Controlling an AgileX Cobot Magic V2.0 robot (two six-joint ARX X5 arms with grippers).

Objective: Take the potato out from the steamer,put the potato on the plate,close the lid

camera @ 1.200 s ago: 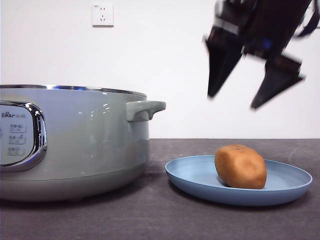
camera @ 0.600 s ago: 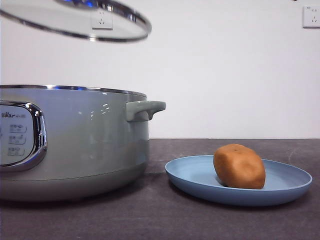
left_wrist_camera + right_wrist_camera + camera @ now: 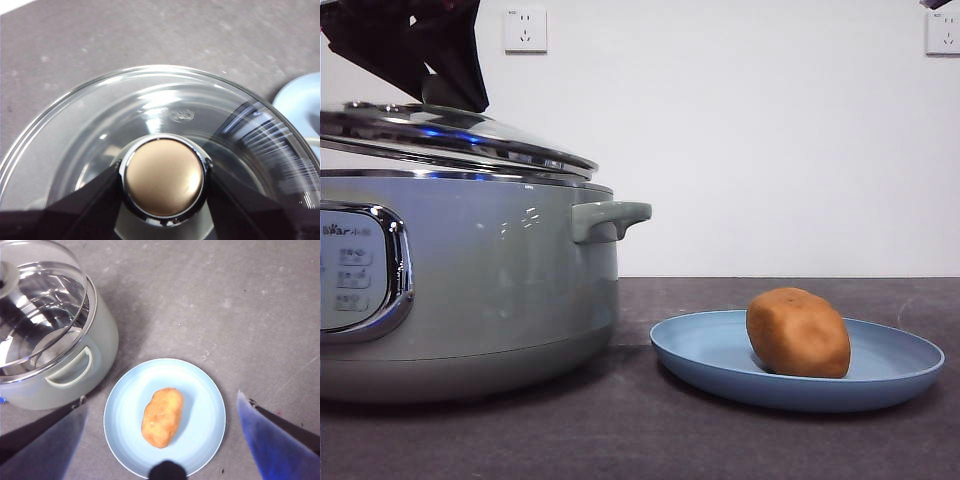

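The potato lies on the light-blue plate to the right of the steamer. My left gripper is shut on the knob of the glass lid. It holds the lid slightly tilted, just over the steamer's chrome rim. In the right wrist view my right gripper is open and empty, high above the potato and the plate. The steamer stands beside them, with the lid over it. In the front view the right gripper shows only as a dark tip.
The dark table runs in front of the steamer and the plate. The steamer's side handle points toward the plate. A white wall with two sockets stands behind.
The right gripper, open above the plate a second ago, has risen out of the front view. The lid has come down from the top to just over the steamer's rim.
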